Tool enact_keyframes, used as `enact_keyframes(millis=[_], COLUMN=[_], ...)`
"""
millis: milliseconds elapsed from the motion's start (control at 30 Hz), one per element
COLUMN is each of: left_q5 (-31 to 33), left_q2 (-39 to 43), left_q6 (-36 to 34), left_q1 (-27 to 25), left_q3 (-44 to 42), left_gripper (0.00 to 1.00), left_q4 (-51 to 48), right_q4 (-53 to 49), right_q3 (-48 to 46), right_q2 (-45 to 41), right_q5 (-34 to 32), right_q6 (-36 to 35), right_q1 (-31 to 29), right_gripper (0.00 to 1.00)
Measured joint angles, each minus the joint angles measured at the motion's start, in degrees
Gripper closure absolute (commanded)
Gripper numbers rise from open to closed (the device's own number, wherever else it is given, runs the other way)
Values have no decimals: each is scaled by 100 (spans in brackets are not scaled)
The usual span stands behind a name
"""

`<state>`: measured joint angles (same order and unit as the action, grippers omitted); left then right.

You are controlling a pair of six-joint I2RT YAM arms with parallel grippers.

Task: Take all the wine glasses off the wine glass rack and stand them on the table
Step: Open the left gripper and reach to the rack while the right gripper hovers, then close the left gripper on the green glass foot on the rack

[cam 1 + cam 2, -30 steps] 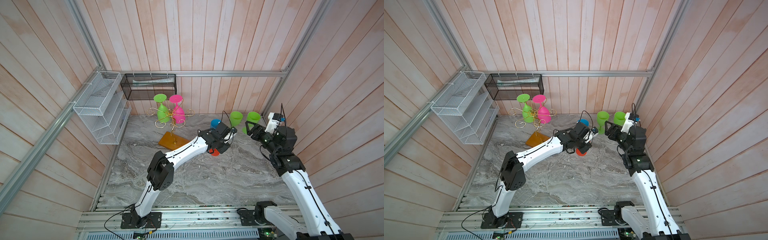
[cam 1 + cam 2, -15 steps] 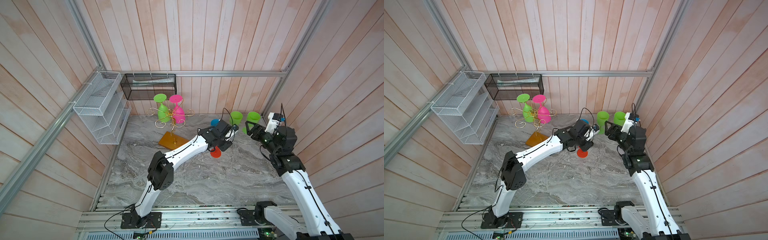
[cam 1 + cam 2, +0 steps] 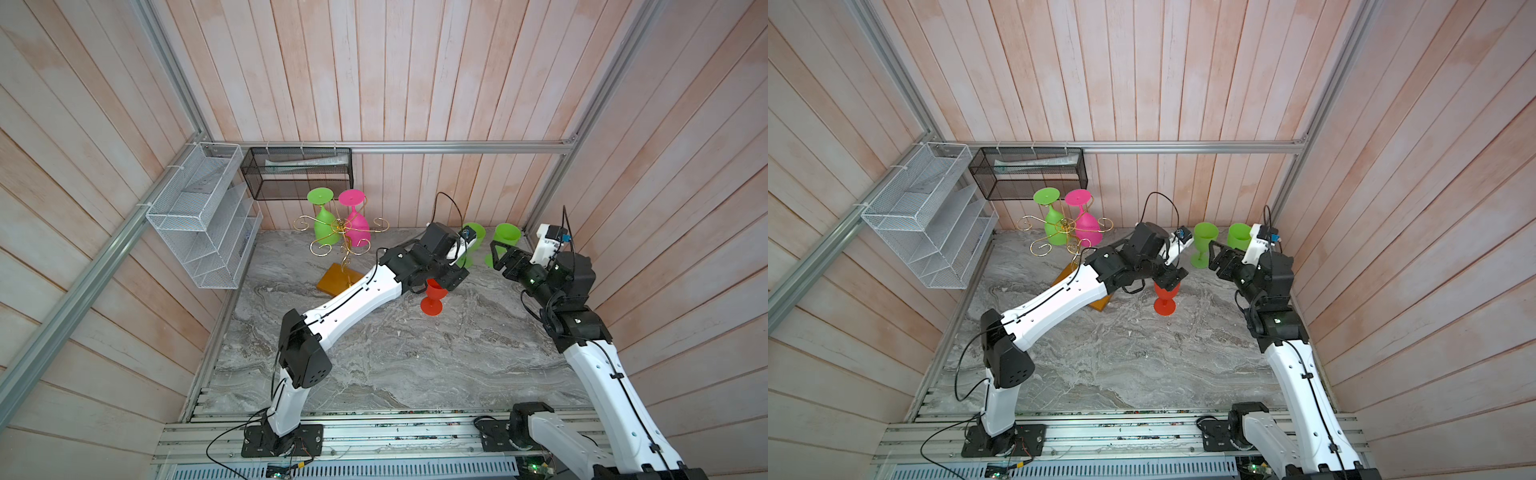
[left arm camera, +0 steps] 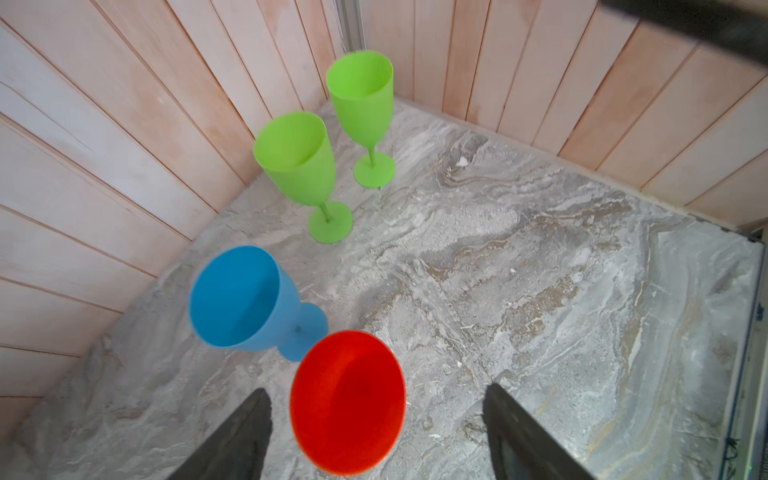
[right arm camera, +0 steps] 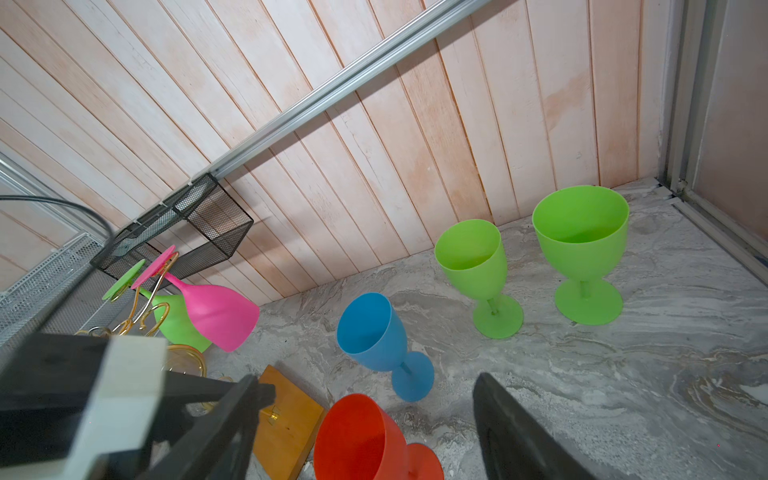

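- Left: the gold wire wine glass rack (image 3: 340, 226) holds a green plastic glass (image 3: 323, 227) and a pink plastic glass (image 3: 358, 229).
- Centre: we find the red plastic wine glass (image 3: 433, 296) standing on the marble tabletop (image 3: 374, 353), below the left gripper (image 4: 377, 390)'s spread jaws.
- Right gripper (image 5: 370, 380): jaws spread, empty.

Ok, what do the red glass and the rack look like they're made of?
Red glass: probably plastic, matte; opaque, evenly coloured, no see-through shine. Wine glass rack: thin metal wire, shiny gold finish with glints; its base looks like amber varnished wood.
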<state>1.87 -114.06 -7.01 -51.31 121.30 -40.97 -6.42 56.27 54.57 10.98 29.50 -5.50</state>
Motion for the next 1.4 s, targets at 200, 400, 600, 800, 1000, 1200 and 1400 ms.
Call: enact_keyframes(millis=[200, 400, 600, 800, 1000, 1200, 1400], left_q5=[203, 444, 382, -337, -1429, -2236, -2686], left_q2=[688, 1202, 1847, 2393, 2350, 2041, 1394], left_q6=[286, 728, 1375, 2190, 3005, 3543, 3722], left_q1=[291, 798, 1987, 3563, 4861, 5390, 5530], left_q3=[160, 188, -168, -831, -1285, -1416, -1043], left_gripper=[14, 14, 14, 20, 25, 27, 32], left_q4=[-44, -284, -326, -186, 127, 549, 691], right_q4=[105, 367, 529, 621, 686, 686, 686], right_q3=[83, 302, 586, 914, 953, 953, 953], right_q2=[37, 437, 1054, 1554, 1812, 1928, 1961], right_q5=[-37, -201, -417, -608, -669, -688, -710], right_q6=[-20, -114, -240, -431, -490, -542, -560], right_q1=[-306, -1117, -1908, -2540, -2879, -3016, -3027], right_gripper=[18, 17, 18, 19, 21, 21, 22])
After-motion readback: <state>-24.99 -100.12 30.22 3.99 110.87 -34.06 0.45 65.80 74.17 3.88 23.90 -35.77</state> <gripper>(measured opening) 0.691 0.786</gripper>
